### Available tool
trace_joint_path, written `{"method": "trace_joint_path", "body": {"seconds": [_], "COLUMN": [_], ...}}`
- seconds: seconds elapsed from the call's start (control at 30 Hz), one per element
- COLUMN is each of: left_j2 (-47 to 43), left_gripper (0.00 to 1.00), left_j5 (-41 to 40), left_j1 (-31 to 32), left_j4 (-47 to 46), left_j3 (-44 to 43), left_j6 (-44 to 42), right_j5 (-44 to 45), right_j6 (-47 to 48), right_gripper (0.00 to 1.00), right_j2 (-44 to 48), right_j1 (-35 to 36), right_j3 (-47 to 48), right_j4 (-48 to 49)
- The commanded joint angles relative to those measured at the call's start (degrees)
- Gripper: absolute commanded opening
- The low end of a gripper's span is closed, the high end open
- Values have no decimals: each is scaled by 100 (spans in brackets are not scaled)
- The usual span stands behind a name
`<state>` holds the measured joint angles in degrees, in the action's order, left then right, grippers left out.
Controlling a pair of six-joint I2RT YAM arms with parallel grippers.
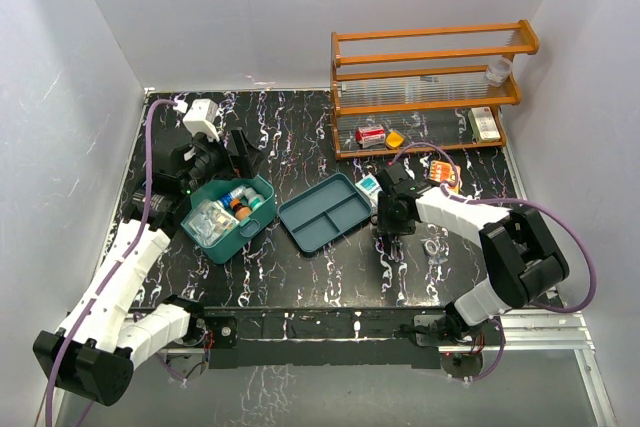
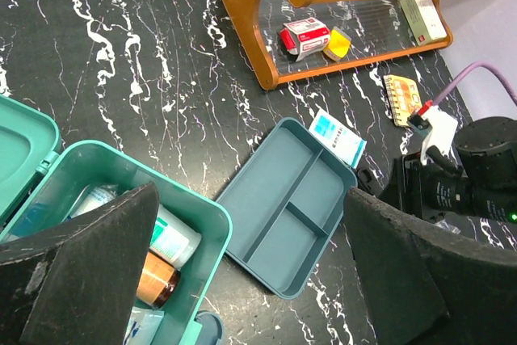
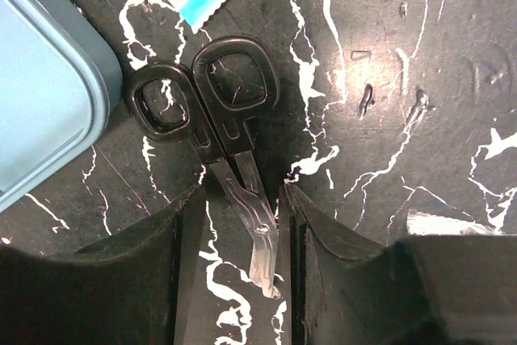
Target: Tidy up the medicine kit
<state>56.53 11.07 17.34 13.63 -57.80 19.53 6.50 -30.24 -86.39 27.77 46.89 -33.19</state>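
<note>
The teal-green medicine kit stands open at the left with its lid folded back. It holds a white bottle, an amber bottle and packets. My left gripper hovers wide open above its right rim, with nothing between its fingers. Black-handled scissors lie flat on the table beside the tray. My right gripper is down over them, its jaws straddling the blades. The right finger touches the blade and a gap shows on the left side. From above, the right gripper hides the scissors.
A darker blue divided tray lies empty between the kit and the right gripper. A white-and-blue sachet rests at its far corner. The orange wooden rack at the back right holds a red box. An orange blister pack lies before it.
</note>
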Motion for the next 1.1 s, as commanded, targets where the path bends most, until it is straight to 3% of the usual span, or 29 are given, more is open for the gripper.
{"method": "trace_joint_path", "body": {"seconds": [0.0, 0.47, 0.57, 0.67, 0.77, 1.07], "left_j2": [-138, 3, 26, 46, 70, 38], "left_gripper": [96, 96, 96, 96, 96, 96], "left_j5": [-186, -184, -193, -197, -194, -219], "left_j1": [-20, -16, -20, -13, -20, -20], "left_j4": [-377, -310, -333, -352, -344, -317], "left_j3": [14, -126, -122, -134, -150, -126], "left_j6": [39, -37, -37, -36, -37, -46], "right_j5": [470, 442, 503, 548, 654, 1037], "right_j6": [123, 799, 762, 724, 676, 358], "right_gripper": [42, 38, 35, 25, 18, 17], "right_j2": [-126, -1071, -1090, -1093, -1021, -77], "right_j1": [42, 42, 44, 41, 50, 53], "right_j3": [243, 728, 651, 582, 550, 368], "right_j4": [-112, 214, 269, 344, 413, 611]}}
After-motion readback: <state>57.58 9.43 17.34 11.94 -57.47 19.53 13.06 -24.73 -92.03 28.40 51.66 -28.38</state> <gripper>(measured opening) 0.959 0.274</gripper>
